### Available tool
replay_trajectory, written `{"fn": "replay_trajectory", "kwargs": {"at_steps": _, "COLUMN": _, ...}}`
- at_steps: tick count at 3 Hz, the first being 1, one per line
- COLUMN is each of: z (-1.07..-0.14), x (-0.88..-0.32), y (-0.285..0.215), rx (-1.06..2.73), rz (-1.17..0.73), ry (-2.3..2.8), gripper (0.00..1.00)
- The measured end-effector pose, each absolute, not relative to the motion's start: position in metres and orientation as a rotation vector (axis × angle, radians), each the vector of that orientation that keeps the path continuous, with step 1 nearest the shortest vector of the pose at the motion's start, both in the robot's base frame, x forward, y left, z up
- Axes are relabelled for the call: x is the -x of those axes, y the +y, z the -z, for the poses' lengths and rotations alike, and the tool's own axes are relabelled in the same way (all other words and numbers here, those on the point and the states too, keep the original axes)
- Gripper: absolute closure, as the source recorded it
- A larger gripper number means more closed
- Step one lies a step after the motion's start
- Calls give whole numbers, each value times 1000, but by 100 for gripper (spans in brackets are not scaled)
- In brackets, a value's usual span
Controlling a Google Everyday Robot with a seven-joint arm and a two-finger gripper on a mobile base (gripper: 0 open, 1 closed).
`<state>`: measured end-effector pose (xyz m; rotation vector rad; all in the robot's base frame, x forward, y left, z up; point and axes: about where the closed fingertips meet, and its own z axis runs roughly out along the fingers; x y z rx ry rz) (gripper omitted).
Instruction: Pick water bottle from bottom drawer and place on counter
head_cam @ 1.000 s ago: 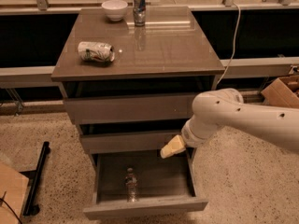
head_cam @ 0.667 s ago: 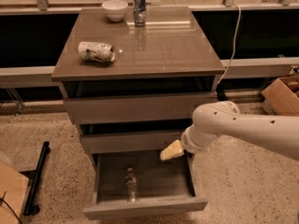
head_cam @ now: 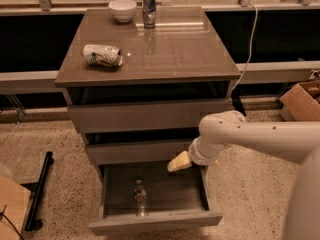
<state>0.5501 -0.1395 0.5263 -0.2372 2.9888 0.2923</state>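
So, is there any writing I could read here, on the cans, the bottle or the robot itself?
Crushed can on the counter: printed, but too blurred to read.
Water bottle in the bottom drawer: label too small to read.
Slim can at the counter's back: nothing readable.
Gripper, above the open drawer's right side: no markings visible.
No readable text anywhere.

no readable text — none anywhere
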Motion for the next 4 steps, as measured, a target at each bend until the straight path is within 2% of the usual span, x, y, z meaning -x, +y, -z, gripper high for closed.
{"fn": "replay_trajectory", "kwargs": {"at_steps": 2, "z": -437, "x": -584, "y": -118, "rx": 3, "rz": -319, "ry": 3063, "gripper": 0}}
{"fn": "replay_trajectory", "kwargs": {"at_steps": 4, "z": -366, "x": -610, "y": -95, "rx": -157, "rz": -554, "ry": 3036, "gripper": 0}}
